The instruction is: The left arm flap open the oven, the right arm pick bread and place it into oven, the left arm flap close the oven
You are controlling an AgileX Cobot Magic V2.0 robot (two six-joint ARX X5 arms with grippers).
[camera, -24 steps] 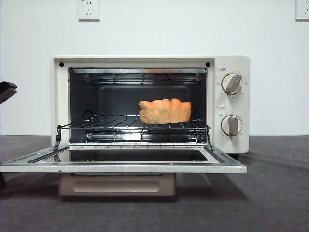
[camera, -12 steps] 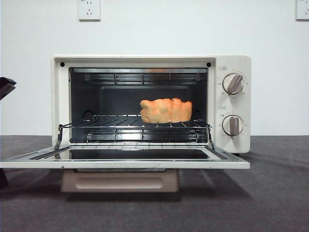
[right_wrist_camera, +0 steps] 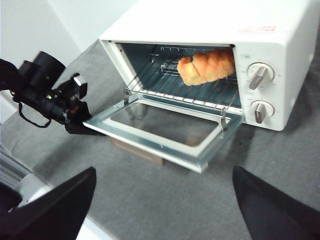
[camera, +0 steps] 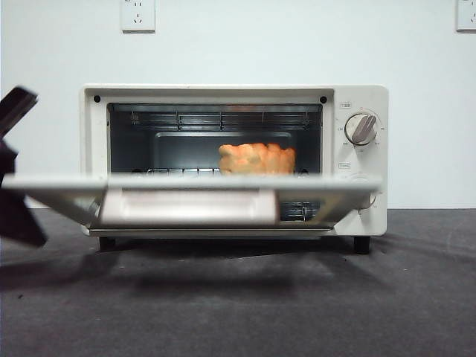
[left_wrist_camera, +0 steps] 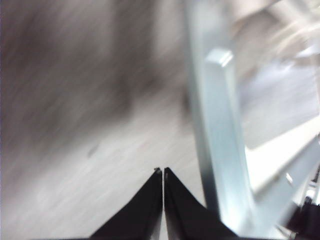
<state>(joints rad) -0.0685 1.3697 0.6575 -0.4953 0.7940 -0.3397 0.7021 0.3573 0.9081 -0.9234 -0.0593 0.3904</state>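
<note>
The cream-white oven [camera: 357, 216] stands at the middle of the table with its door [camera: 52, 184] raised about halfway, beige handle [camera: 186, 207] facing the front view. The golden bread [camera: 256, 158] lies on the rack inside, toward the right. My left gripper [camera: 15, 186] is at the door's left end; in the left wrist view it [left_wrist_camera: 163, 171] is shut, with the blurred door edge [left_wrist_camera: 220, 125] beside it. The right wrist view shows the oven [right_wrist_camera: 210, 20], the bread [right_wrist_camera: 205, 67] and the left gripper [right_wrist_camera: 75, 117] at the door's corner. My right gripper [right_wrist_camera: 164, 172] hangs open in front, well back from the oven.
Two beige knobs [camera: 362, 128] sit on the oven's right panel. Dark grey cloth [camera: 238, 297] covers the table in front of the oven. A white wall with a socket [camera: 137, 15] stands behind.
The oven door has swung up from lying flat to about half raised. The left gripper has risen along the left edge with it. The bread has stayed put.
</note>
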